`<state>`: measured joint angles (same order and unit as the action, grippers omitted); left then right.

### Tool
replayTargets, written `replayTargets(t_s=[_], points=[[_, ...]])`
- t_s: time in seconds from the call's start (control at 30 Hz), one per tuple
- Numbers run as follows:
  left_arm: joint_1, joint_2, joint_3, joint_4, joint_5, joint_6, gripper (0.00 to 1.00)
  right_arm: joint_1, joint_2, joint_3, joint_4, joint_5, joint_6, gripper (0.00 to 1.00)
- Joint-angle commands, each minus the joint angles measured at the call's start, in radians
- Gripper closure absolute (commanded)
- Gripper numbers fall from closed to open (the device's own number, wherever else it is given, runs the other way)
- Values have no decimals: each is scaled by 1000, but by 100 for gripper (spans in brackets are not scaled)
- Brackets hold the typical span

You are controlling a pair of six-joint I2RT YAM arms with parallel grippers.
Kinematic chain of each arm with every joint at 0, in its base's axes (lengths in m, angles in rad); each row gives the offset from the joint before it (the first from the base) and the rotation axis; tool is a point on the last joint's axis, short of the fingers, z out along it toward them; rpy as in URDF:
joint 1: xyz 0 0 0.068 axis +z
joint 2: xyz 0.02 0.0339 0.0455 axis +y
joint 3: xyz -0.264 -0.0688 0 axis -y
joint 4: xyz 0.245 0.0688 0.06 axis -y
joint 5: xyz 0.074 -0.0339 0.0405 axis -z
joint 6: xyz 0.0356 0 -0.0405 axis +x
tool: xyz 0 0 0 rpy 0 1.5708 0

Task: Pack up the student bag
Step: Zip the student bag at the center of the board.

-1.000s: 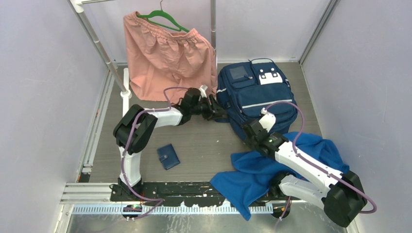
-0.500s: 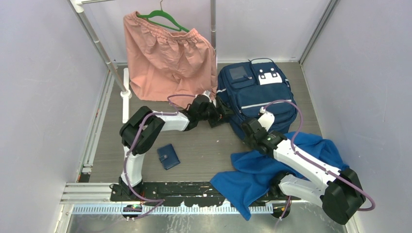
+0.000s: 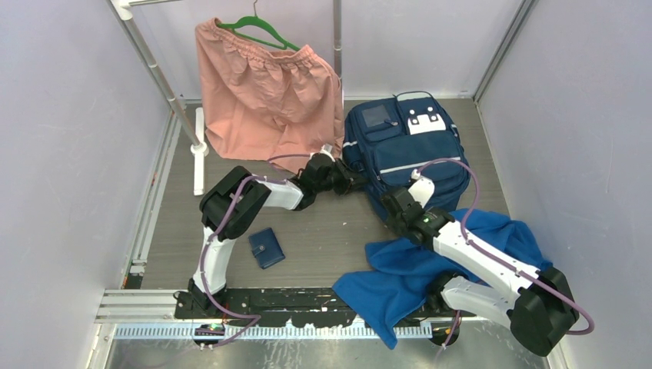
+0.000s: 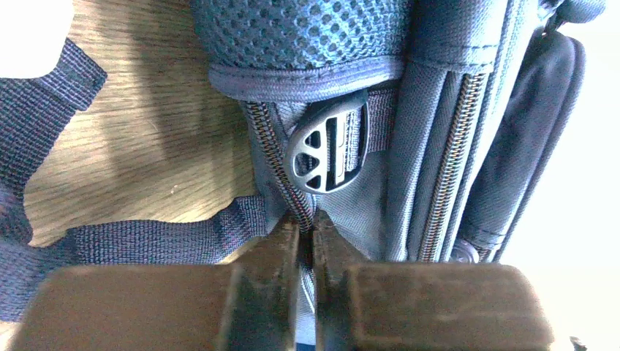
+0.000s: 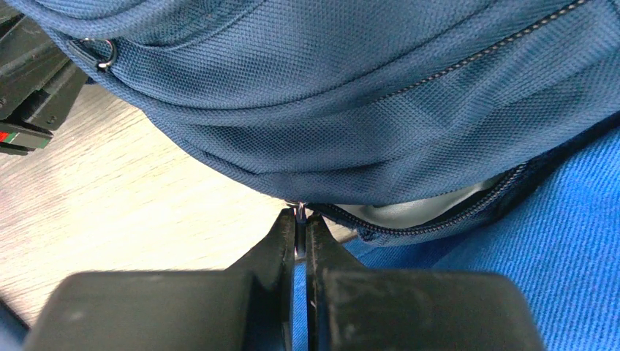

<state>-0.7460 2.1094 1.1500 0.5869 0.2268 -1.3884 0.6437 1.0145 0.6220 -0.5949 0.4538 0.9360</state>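
As it lies flat and front-up at the far right of the table, the student bag heads the list: navy, white stripes, grey pocket panel at the top.
- Left gripper: at the bag's left side, jaws drawn together and pinching the side zip, whose track runs straight down between the fingertips. A grey plastic buckle sits just beyond them, and a webbing strap trails across the wood.
- Right gripper: at the bag's near edge, jaws clamped on a small metal zip pull. To the right of it the zip gapes slightly, showing pale lining.
- Blue cloth: bright blue, heaped over the near right of the table, touching the bag's near edge, with the right arm across it.
- Wallet: small, navy, snap tab, alone on the near left, well apart from the bag.
- Pink shorts: on a green hanger at the rear rail, hem just beside the bag.
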Motion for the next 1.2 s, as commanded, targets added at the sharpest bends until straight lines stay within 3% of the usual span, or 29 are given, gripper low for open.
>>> replayTargets(t_s=[0.0,0.27,0.53,0.87,0.9,0.93,1.0,1.07,1.17], points=[[-4,-1,11,86,-18,-4,99,-5,-26,27,9,23,-12,99],[89,-24,19,54,31,43,100,-5,-21,66,-59,20,-81,99],[208,-14,137,-102,62,164,100,-4,-31,87,-115,-13,-120,99],[276,10,223,-226,93,285,100,-33,-18,117,-178,15,-124,99],[277,2,226,-247,109,300,93,-33,-12,124,-172,7,-129,99],[274,-10,231,-277,131,320,72,-34,-5,130,-159,-14,-139,99],[255,-63,213,-358,147,363,46,-34,6,141,-125,-61,-166,99],[224,-151,146,-386,130,399,31,-34,16,153,-99,-91,-194,99],[161,-291,41,-439,83,441,20,-35,22,166,-64,-115,-234,99]])
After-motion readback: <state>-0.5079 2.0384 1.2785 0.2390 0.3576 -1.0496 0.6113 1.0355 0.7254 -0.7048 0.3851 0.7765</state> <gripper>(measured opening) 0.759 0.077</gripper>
